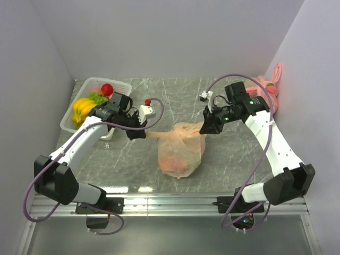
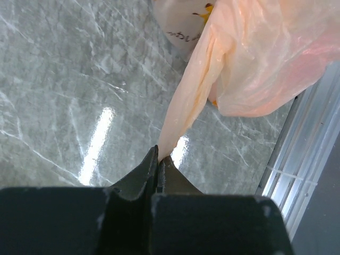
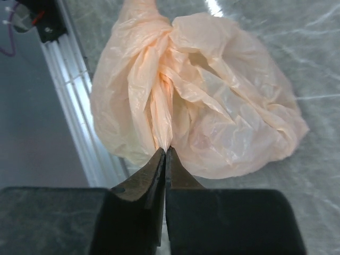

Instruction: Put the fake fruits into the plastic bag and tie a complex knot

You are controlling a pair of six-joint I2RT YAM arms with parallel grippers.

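The plastic bag (image 1: 180,154) is sitting, bulging, on the grey marbled table (image 1: 234,154) between the two arms, with orange shapes showing through its thin film. The left gripper (image 2: 158,158) is pinching a twisted handle strand (image 2: 186,101) of the bag, its jaws pressed together on the film. The strand is running taut from the fingertips to the bag's body. In the overhead view this gripper is holding off to the bag's left, apart from the bulk and joined to it only by the stretched strand.

The right gripper (image 3: 165,153) is clamping a second gathered strand (image 3: 161,106), its jaws closed on it. This gripper is working right at the bag's upper right shoulder. In its wrist view the crinkled body of the bag is spreading directly beyond the fingertips.

Well apart from the bag, bananas (image 1: 82,109), green grapes (image 1: 97,98) and a red apple (image 1: 107,89) are lying in a pale basket (image 1: 68,123) at the table's far left corner. A small red knob (image 1: 147,101) is sitting on the wrist mount of the left gripper. A pink bag (image 1: 270,85) is leaning at the right wall.
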